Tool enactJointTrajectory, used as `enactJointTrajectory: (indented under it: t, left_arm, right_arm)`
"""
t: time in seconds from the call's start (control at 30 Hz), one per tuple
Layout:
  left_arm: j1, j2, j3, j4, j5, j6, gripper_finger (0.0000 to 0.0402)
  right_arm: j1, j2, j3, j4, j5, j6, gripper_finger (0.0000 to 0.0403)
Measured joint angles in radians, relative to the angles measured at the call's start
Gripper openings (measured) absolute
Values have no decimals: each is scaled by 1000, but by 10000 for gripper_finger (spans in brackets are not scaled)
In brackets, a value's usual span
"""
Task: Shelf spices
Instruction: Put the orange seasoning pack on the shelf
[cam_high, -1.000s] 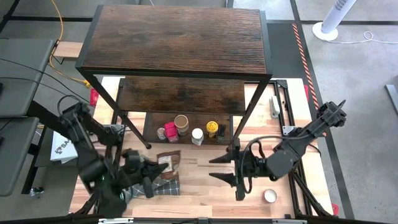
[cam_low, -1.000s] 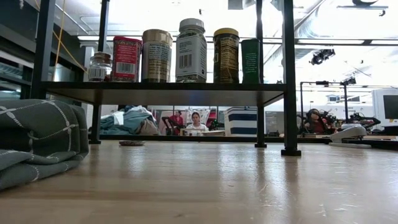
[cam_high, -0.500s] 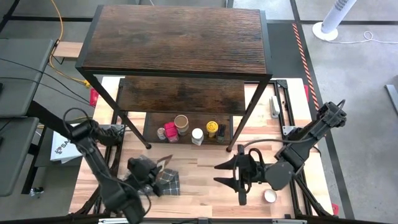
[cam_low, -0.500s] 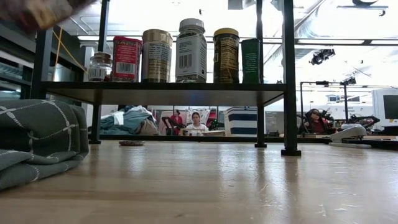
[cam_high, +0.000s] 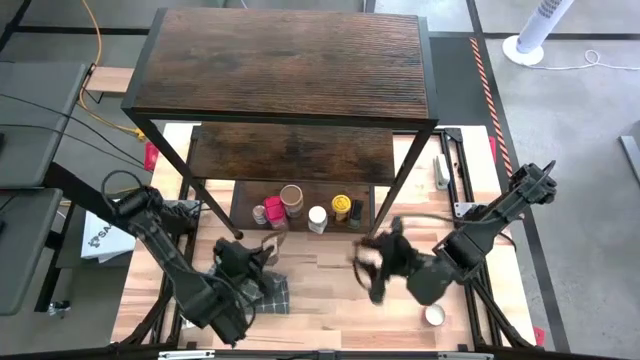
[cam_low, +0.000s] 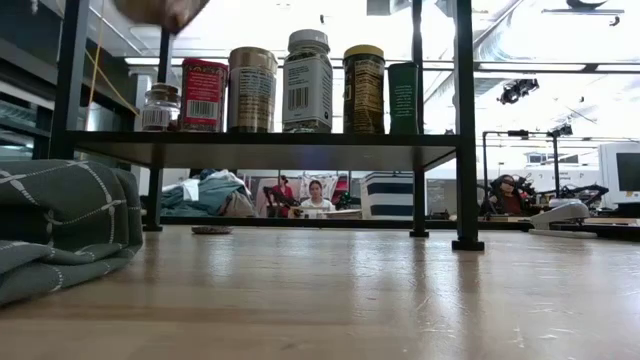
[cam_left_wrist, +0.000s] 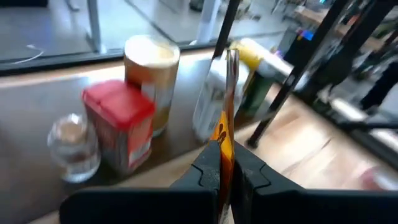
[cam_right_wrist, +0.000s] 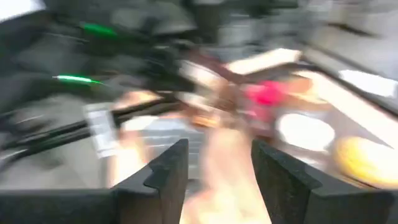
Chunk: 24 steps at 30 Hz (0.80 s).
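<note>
The left hand (cam_high: 262, 250) has lifted a thin packet (cam_left_wrist: 227, 118) off the cloth (cam_high: 268, 292), pinching it edge-on, nearing the shelf (cam_high: 300, 205); the right hand (cam_high: 372, 268) is moving, half-open.

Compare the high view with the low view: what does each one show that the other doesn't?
Only the high view shows the left gripper shut on a flat packet, the right gripper open beside it, and the white lid. Only the low view shows people in the room behind. Both show the shelf, its spices and the checked cloth.
</note>
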Motion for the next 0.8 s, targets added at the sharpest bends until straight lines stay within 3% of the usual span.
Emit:
enactJointTrajectory:
  t: [0.13,0.23,0.53,0.8]
  left_arm:
    - [4,-63,0,0,-61,29,0]
    - [15,-101,0,0,-71,75,0]
    - [43,-176,0,0,-103,222,0]
    - [22,-204,0,0,-101,287,0]
  right_arm:
    - [5,0,-1,-209,321,387,103]
    - [28,0,-1,-256,413,500,22]
    - [-21,65,-1,-122,501,379,1]
    - [-49,77,-1,-113,541,255,0]
